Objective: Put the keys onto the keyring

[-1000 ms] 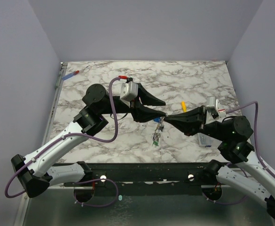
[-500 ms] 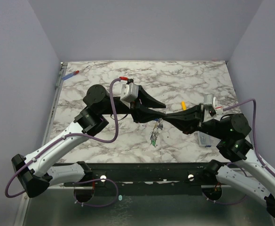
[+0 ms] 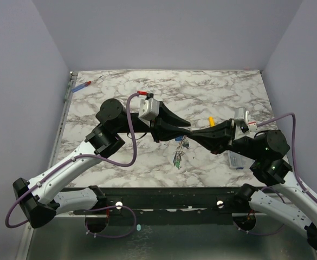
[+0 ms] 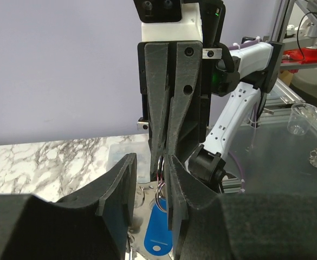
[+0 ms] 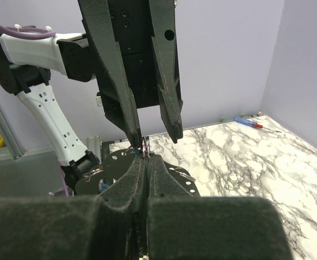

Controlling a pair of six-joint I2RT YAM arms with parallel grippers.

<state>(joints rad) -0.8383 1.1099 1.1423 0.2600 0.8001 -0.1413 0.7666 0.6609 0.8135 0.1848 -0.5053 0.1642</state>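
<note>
Over the middle of the marble desk (image 3: 218,92), closer to its near edge, the two arms meet tip to tip. The left gripper (image 4: 150,160) has its fingers apart, straddling the right gripper (image 5: 146,158), which is pinched tight on the keyring (image 4: 159,190). The keys (image 3: 178,157) dangle below it, a blue tag (image 4: 158,232) among them.

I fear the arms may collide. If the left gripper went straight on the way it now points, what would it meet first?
Probably the keyring with the blue-tagged key, hanging between the left gripper's open fingers from the shut right gripper, whose tips come directly behind. Depth is unclear.
</note>
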